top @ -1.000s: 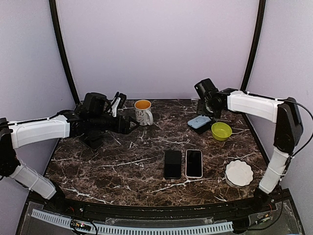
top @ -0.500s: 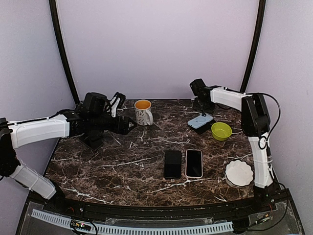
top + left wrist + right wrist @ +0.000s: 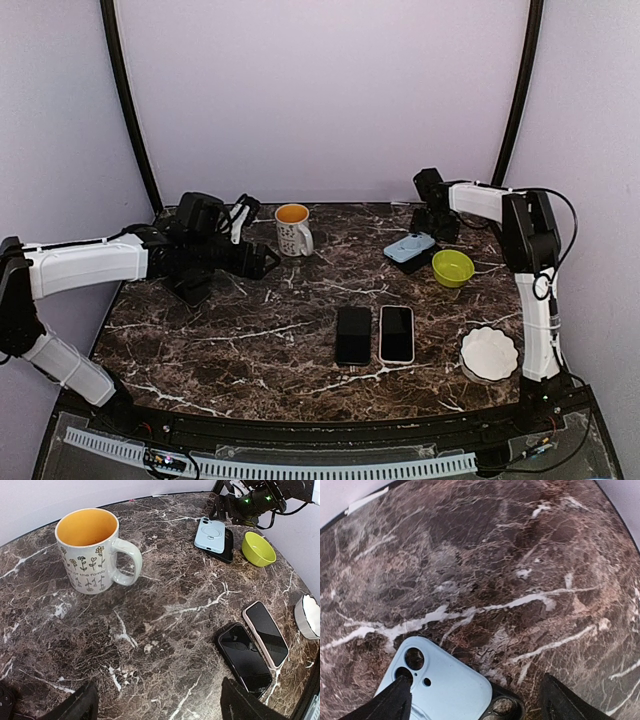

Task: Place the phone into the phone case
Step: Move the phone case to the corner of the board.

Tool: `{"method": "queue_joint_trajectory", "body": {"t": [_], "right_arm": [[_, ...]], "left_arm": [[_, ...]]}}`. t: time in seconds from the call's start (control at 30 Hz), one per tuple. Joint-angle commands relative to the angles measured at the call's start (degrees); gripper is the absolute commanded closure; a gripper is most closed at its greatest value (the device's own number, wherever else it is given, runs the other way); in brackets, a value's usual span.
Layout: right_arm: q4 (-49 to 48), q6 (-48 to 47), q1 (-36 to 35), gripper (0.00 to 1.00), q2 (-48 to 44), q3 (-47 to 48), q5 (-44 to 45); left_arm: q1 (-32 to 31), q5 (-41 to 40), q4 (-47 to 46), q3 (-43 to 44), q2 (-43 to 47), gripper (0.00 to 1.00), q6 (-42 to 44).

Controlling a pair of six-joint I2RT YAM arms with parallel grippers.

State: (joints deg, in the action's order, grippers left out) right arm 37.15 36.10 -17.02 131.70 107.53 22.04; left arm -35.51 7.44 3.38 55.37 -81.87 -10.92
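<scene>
A black phone (image 3: 353, 334) lies flat at the table's middle, with a second phone (image 3: 396, 333) with a pale rim right beside it. Both also show in the left wrist view, the black phone (image 3: 243, 657) and the pale-rimmed phone (image 3: 266, 632). A light-blue phone case (image 3: 410, 247) lies back side up at the back right, partly on a black case (image 3: 507, 707). My right gripper (image 3: 436, 228) is open just behind the blue case (image 3: 435, 687) and holds nothing. My left gripper (image 3: 266, 259) is open and empty, well above the table left of the mug.
A white flowered mug (image 3: 293, 228) with an orange inside stands at the back middle. A green bowl (image 3: 453, 267) sits right of the blue case. A white scalloped dish (image 3: 489, 352) sits at the front right. The booth walls close in behind the table.
My right gripper has come down toward the table and now sits just behind the blue case. My left gripper has barely moved. The phones have not moved.
</scene>
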Motion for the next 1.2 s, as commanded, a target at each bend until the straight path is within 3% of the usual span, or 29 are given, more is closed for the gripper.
{"method": "queue_joint_trajectory", "body": {"t": [0.0,0.27,0.53,0.7,0.9,0.97,1.07,1.17], "right_arm": [[-2.2,-4.6,0.0,0.14,2.7,0.2,-6.8],[-0.5,-7.9,-0.1,0.25,6.6,2.6,-11.3],[-7.7,-17.5,-4.2,0.38,0.8,-5.2,-15.8],[-12.3,-22.0,-6.2,0.38,-4.3,-12.9,-15.6],[-18.0,-29.0,-8.7,0.39,-9.8,-19.3,-21.6],[-18.4,-30.8,-9.8,0.36,-10.7,-19.5,-21.8],[-17.3,-29.1,-10.2,0.30,-10.9,-18.0,-20.2],[-14.2,-23.9,-10.2,0.25,-11.1,-15.8,-13.1]], "left_arm": [[0.4,-0.6,0.7,2.0,-0.8,0.13,0.8],[0.4,-0.2,0.9,2.4,-1.3,0.13,1.3],[0.4,0.2,1.0,2.5,-1.3,0.13,1.5],[0.5,0.2,1.1,2.6,-1.0,0.13,1.6],[0.4,0.9,1.1,2.7,-1.2,0.13,1.5],[0.4,1.1,1.2,2.7,-1.3,0.13,1.4],[0.4,0.9,1.6,2.9,-1.5,0.13,1.5],[0.5,0.9,1.7,3.0,-1.5,0.13,1.6]]}}
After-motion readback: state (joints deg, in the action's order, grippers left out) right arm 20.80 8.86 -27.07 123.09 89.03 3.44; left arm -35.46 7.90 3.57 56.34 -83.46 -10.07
